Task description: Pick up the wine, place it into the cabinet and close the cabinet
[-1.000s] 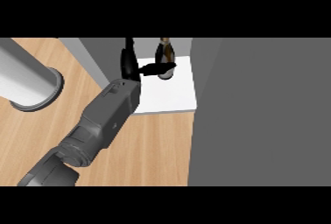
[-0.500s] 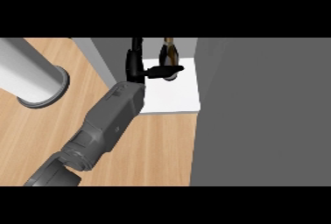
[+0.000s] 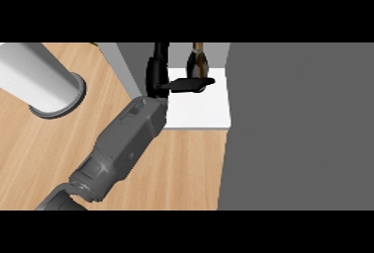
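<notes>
A kitchen is indicated: a wood-grain counter (image 3: 182, 168) is seen, with an open grey cabinet (image 3: 292, 128) at 3 o'clock, its white shelf (image 3: 205, 108) exposed, and a cylindrical metal canister (image 3: 44, 81) at 10 o'clock.

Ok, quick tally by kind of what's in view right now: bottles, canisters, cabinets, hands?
Wine bottle: 1
Grey canister on the counter: 1
Cabinet, white shelf showing: 1
Hand, by the bottle in the cabinet: 1
Total: 4
</notes>
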